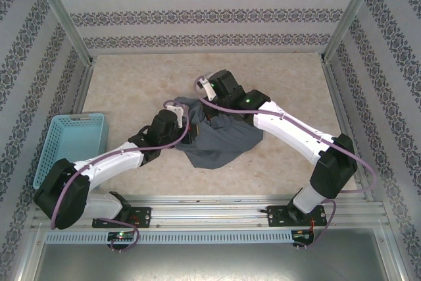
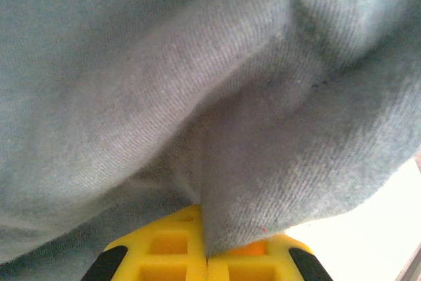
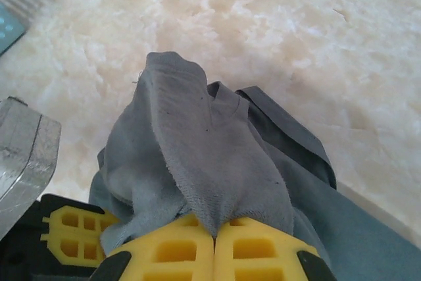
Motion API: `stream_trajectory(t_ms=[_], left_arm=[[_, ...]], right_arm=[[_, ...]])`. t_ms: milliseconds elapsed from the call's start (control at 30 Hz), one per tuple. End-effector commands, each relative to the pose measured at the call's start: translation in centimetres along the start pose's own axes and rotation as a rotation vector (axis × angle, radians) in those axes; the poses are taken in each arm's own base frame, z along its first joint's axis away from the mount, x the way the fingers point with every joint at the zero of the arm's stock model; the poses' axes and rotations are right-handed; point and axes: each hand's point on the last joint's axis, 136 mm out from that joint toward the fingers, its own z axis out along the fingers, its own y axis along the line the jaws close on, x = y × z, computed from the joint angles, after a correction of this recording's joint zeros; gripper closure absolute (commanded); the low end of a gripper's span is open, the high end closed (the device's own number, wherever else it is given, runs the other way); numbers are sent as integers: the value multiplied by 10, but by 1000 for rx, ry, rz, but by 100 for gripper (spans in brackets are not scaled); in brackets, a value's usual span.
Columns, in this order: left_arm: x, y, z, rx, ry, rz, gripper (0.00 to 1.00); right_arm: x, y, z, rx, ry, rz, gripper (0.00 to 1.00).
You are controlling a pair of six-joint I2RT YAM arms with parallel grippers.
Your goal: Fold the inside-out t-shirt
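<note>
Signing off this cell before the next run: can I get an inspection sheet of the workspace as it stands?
Surface: pale marbled table, bare around the shirt.
Job's things: dark grey t-shirt, bunched in a heap mid-table, not yet folded.
Clutter: light-blue mesh basket at the table's left edge, apart from the shirt.
Grippers: left gripper shut on a fold of the t-shirt; right gripper shut on a raised bunch of it.
Cables: a purple cable runs along each arm; the right arm's loops above the shirt.
Surroundings: patterned walls on three sides; metal rail along the near edge.
</note>
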Motion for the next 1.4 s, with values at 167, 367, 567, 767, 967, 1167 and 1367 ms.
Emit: stream_trajectory(t_ms=[167,367,567,767,967,1167,1367], left_arm=[[5,1,7,-1,19,14,100],[6,0,9,5,26,15,100],[8,2,10,-2,35,19,100],[9,2,12,2,35,13,100],[7,3,10,-4,31,18,100],[7,4,8,-15,29,25,100],[9,19,10,-101,50,42,100]], right_arm=[[0,3,7,-41,-19,3,76],[28,-5,12,-46,-34,165,53],[54,-8,12,-51,-71,262,50],[72,-18,32,-44,-42,319,54],[75,-25,50,-2,-6,297,59],[82,-26,58,5,27,288,71],[75,-24,27,56,26,220,100]])
